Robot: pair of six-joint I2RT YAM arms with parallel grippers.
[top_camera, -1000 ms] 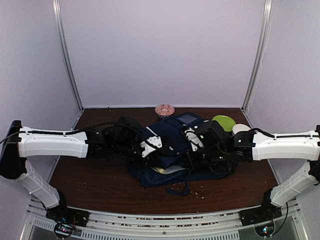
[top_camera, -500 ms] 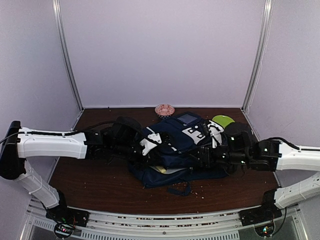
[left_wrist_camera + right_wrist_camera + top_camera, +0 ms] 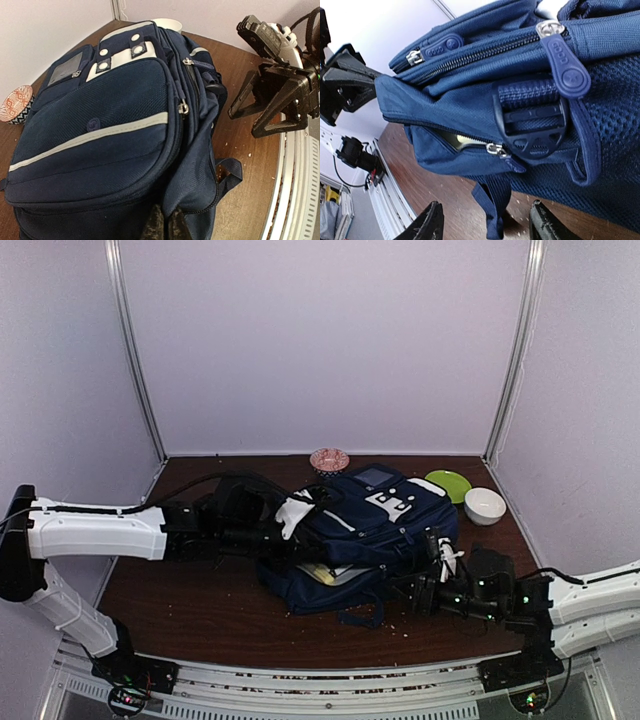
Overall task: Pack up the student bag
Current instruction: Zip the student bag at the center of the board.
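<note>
The bag [image 3: 372,525] lay in the middle of the table [image 3: 180,600], front face up, so its white stripes and white buckle patches [image 3: 392,502] faced the top camera. Along its near side a compartment stood unzipped, and something pale yellow [image 3: 322,579] showed in the gap; I could not tell what it was. A dark strap [image 3: 492,210] hung from that side down toward the wood, below a black buckle [image 3: 532,125] and a round-ended zip pull [image 3: 565,62].

My left gripper [image 3: 163,223] was closed on a fold of the bag's fabric at its left end. Seen from my right wrist, that corner of cloth ran taut to it and was held clear of the table.

My right gripper [image 3: 487,222] was open, its jaws well apart and gripping nothing. It hung low at the bag's near right corner, close to the bag but not touching it, pointing at the buckle side.

Beyond the bag, at the far right, a green plate [image 3: 448,484] and a white bowl [image 3: 485,505] sat just beside each other. A small patterned bowl [image 3: 329,460] stood at the back wall, just behind the bag. Crumbs [image 3: 395,620] lay scattered on the table near the front.
</note>
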